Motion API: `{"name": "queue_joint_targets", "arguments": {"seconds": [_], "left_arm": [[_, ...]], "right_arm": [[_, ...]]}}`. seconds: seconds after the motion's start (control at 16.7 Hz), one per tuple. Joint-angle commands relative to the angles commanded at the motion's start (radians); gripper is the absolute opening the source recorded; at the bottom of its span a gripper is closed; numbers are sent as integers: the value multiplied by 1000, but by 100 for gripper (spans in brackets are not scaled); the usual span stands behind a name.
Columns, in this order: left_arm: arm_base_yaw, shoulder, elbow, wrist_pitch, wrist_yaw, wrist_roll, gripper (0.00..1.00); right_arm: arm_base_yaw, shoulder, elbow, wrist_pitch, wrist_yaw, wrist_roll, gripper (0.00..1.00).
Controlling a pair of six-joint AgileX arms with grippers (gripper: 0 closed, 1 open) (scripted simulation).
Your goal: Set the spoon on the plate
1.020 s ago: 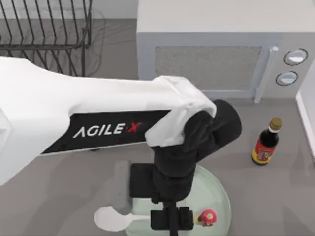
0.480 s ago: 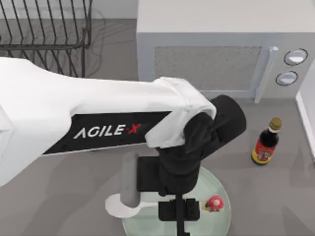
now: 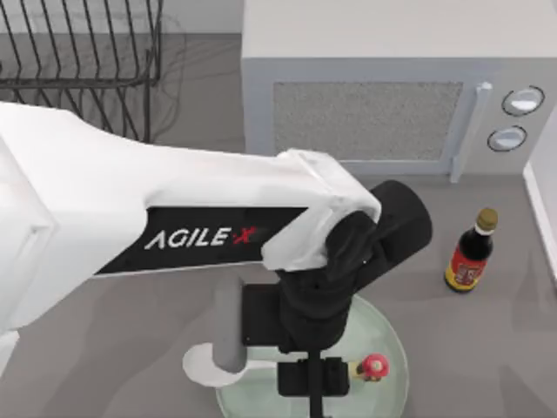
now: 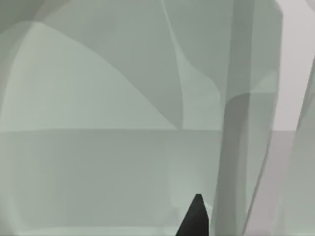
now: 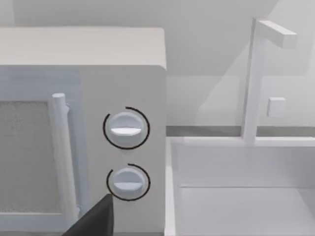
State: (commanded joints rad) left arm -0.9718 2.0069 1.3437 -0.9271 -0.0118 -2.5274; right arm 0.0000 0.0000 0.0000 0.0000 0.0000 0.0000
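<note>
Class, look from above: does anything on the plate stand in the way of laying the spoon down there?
No. The spoon's handle ends in a small red mushroom, right of the left gripper. The spoon has its bowl off the plate's left edge, so that side looks free.

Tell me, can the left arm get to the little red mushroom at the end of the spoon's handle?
Probably yes. The left gripper hangs over the plate, right at the spoon's handle, which ends in the mushroom. It seems busy with the spoon.
</note>
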Motion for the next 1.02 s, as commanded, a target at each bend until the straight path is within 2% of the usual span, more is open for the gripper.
{"name": "queue_joint_targets", "arguments": {"seconds": [0.78,1.02], "left_arm": [[0,0,0,0,0,0,98],[0,0,0,0,0,0,100]], "right_arm": [[0,0,0,0,0,0,100],[0,0,0,0,0,0,100]]}}
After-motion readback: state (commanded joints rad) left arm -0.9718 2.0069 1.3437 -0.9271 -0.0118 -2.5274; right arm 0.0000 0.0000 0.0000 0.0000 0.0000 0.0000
